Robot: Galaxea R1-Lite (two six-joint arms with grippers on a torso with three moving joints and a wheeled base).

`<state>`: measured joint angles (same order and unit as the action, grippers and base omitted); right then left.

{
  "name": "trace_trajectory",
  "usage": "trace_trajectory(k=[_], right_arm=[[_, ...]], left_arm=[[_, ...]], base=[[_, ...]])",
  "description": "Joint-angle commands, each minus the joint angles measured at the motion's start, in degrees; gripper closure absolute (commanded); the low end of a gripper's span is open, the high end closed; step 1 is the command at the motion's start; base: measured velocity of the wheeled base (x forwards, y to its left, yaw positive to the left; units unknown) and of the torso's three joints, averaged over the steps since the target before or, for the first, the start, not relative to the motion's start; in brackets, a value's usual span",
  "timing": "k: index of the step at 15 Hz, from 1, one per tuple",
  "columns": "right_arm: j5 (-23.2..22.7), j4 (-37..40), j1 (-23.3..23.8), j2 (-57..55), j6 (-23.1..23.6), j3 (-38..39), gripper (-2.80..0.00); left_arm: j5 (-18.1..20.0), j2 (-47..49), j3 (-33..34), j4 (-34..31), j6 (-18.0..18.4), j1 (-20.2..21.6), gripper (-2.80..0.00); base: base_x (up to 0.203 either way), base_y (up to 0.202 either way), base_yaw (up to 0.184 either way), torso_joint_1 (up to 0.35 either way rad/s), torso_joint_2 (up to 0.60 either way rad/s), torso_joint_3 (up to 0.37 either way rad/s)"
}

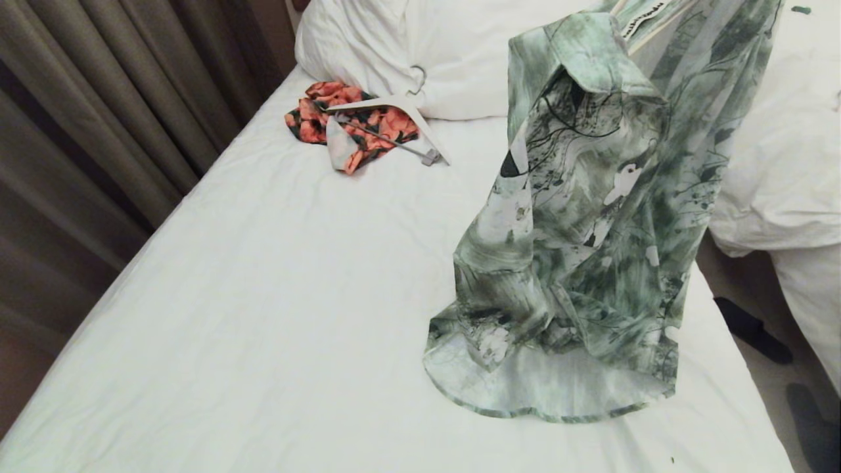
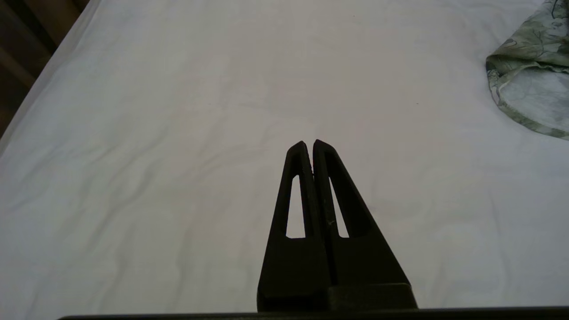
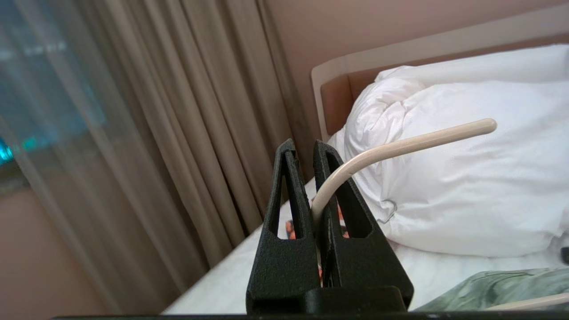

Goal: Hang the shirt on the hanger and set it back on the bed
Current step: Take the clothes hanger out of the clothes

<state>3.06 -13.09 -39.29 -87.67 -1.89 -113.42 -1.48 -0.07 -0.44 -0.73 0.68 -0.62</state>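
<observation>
- Green-and-white mottled fabric: the shirt [image 1: 591, 217] hanging upright above the bed [image 1: 263, 295], collar at the top, lower hem spread and resting on the white sheet.
- Draped over the cream hanger [image 3: 400, 144], of which only a thin slanting bar shows by the shirt's collar in the head view.
- Clamped tight on the hanger's curved hook, seen from the right wrist: right gripper [image 3: 304, 149], black fingers pressed together around the cream rod, raised well above the shirt's hem and out of the head view.
- Behind the shirt, at the head of the bed: big white pillows [image 1: 407, 52].
- Just in front of those pillows, well apart from the shirt: an orange-and-black floral garment [image 1: 355, 125] crumpled on the sheet, with a thick white hanger [image 1: 401, 108] lying across it, metal hook toward the pillows.
- Hovering over bare sheet, seen from the left wrist: left gripper [image 2: 310, 143], fingers fully together, holding nothing; the shirt's hem near it at the side, not touching.
- Beside the bed, on the far side from the shirt: brown curtains [image 1: 98, 112].
- On the shirt's other side, apart from the bed: another white-covered bed [image 1: 788, 164].
</observation>
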Motion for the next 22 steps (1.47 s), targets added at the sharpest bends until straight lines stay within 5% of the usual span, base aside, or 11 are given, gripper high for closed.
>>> trace_trajectory(k=[1, 6, 12, 15, 22], right_arm=[[0.2, -0.2, 1.6, -0.1, -2.4, 0.0, 0.00], [0.5, 0.0, 7.7, 0.1, -13.5, 0.0, 0.00], [1.0, 4.2, 7.5, -0.2, -19.2, -0.1, 0.00], [2.1, 6.2, 7.0, -0.7, -19.3, 0.3, 0.00], [4.0, 11.1, 6.1, -4.1, -22.4, 0.2, 0.00]], left_arm=[[-0.1, 0.1, 0.0, 0.0, 0.0, 0.0, 0.00], [-0.1, 0.1, 0.0, 0.0, -0.2, 0.0, 0.00], [0.7, 1.0, -4.6, -0.3, -0.8, 0.0, 0.00], [7.4, 9.2, -11.6, -0.3, -4.6, -0.1, 0.00], [29.9, 31.7, -18.7, 5.1, -5.6, -1.4, 0.00]], base=[[0.000, 0.000, 0.000, 0.000, 0.00, 0.000], [0.000, 0.000, 0.000, 0.000, 0.00, 0.000], [0.000, 0.000, 0.000, 0.000, 0.00, 0.000], [0.000, 0.000, 0.000, 0.000, 0.00, 0.000], [0.000, 0.000, 0.000, 0.000, 0.00, 0.000]])
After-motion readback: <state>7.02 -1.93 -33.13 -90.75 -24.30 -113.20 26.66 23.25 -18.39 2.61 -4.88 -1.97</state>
